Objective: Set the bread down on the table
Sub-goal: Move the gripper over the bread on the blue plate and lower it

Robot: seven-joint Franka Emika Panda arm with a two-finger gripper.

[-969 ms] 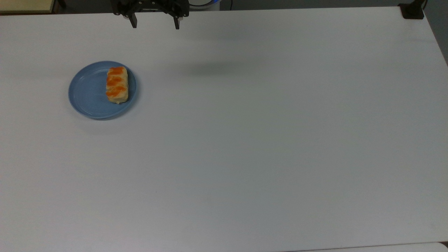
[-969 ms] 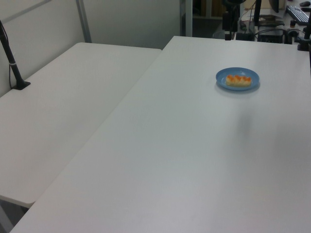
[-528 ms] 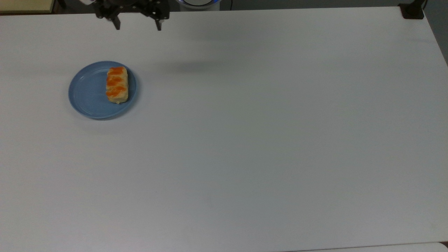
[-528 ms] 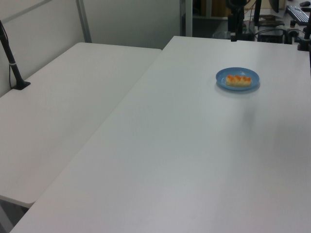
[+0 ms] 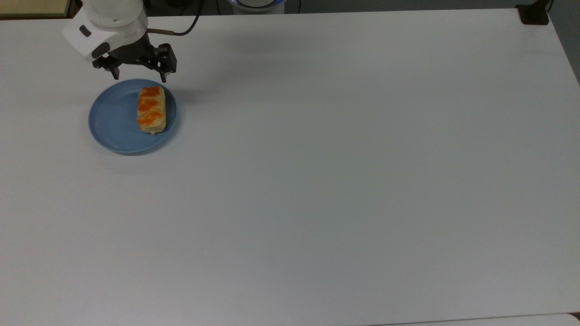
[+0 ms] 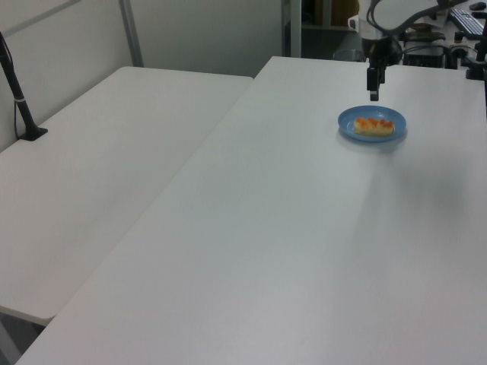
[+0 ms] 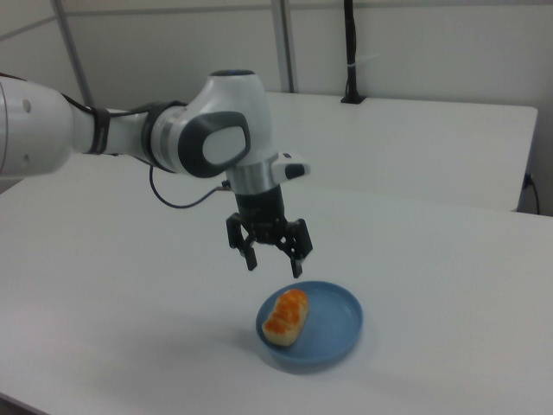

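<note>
Approach stage, by my reading: I have the gripper (image 5: 138, 75) hanging above the far rim of the blue plate (image 5: 113, 122), jaws spread wide and holding nothing. Bread (image 5: 151, 109), one, lies on the plate toward the top view's right edge of it, not yet on the table (image 5: 344, 172). Next move calls for bringing the jaws over the loaf, straddling its narrow sides, then descending. Count: one loaf, one plate, one gripper, one arm (image 7: 130, 134).

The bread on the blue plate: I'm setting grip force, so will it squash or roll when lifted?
The bread looks soft and glazed, so it probably dents under a hard squeeze. Its flat oblong shape on the plate suggests it won't roll. The open claw looks wide enough to straddle it.
</note>
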